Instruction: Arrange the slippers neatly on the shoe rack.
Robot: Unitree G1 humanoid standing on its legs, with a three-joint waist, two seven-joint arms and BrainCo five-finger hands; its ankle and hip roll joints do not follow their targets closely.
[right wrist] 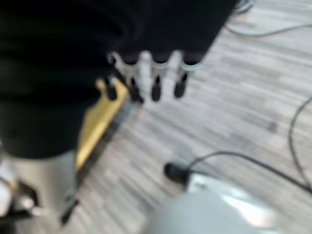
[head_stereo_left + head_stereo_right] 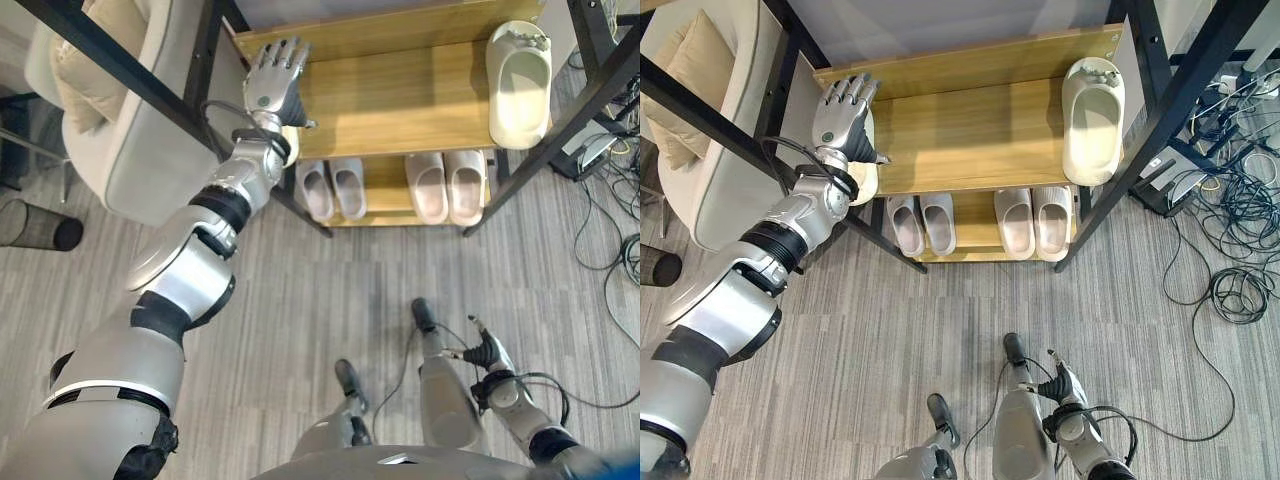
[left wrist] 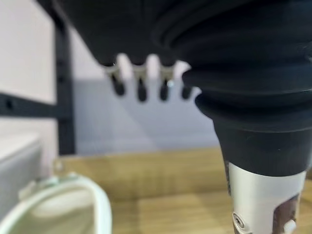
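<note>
The wooden shoe rack (image 2: 400, 100) has a black frame and two shelves. A cream slipper (image 2: 518, 80) lies alone at the right end of the top shelf. My left hand (image 2: 272, 80) hovers open over the left end of that shelf, fingers straight and pointing at the wall. Part of another pale slipper (image 2: 866, 178) peeks out under its wrist. On the lower shelf stand a grey-white pair (image 2: 333, 188) and a beige pair (image 2: 447, 185), side by side. My right hand (image 2: 490, 352) hangs low over the floor, fingers relaxed.
A pale armchair (image 2: 130, 110) with a cushion stands close to the rack's left side. A black mesh bin (image 2: 35, 225) lies on the floor at the far left. Loose cables (image 2: 1230, 285) and a small device (image 2: 597, 150) lie to the right of the rack.
</note>
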